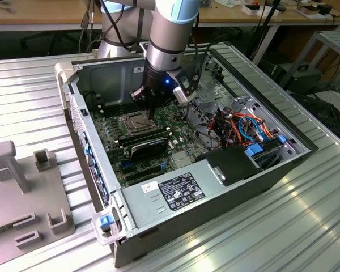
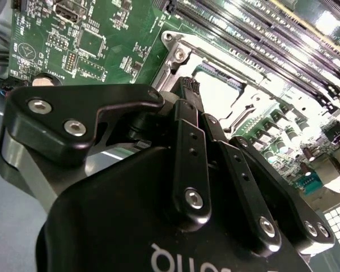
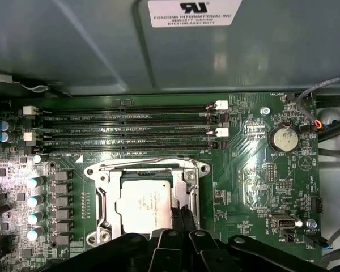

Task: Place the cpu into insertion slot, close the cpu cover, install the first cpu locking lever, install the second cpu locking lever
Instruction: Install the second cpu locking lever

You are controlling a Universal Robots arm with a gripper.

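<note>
The cpu (image 3: 143,205), a silver-grey square chip, lies in the insertion slot (image 1: 132,122) on the green motherboard. The silvery cpu cover (image 3: 107,192) lies flat around it, its window showing the chip's top. A thin wire lever (image 3: 153,162) runs along the cover's edge nearest the memory slots. My gripper (image 3: 184,217) hangs low over the socket's edge on the coin-battery side. Its black fingers (image 2: 188,113) are pressed together, with nothing seen between them. In the exterior view the gripper (image 1: 151,111) stands just over the socket's edge toward that view's right.
The socket sits inside an open computer case (image 1: 260,175). Empty black memory slots (image 3: 130,127) run beside it, and the case wall (image 3: 102,45) rises past them. A black card (image 1: 149,144), the power supply (image 1: 181,190) and orange and blue cables (image 1: 246,127) crowd the exterior view's right.
</note>
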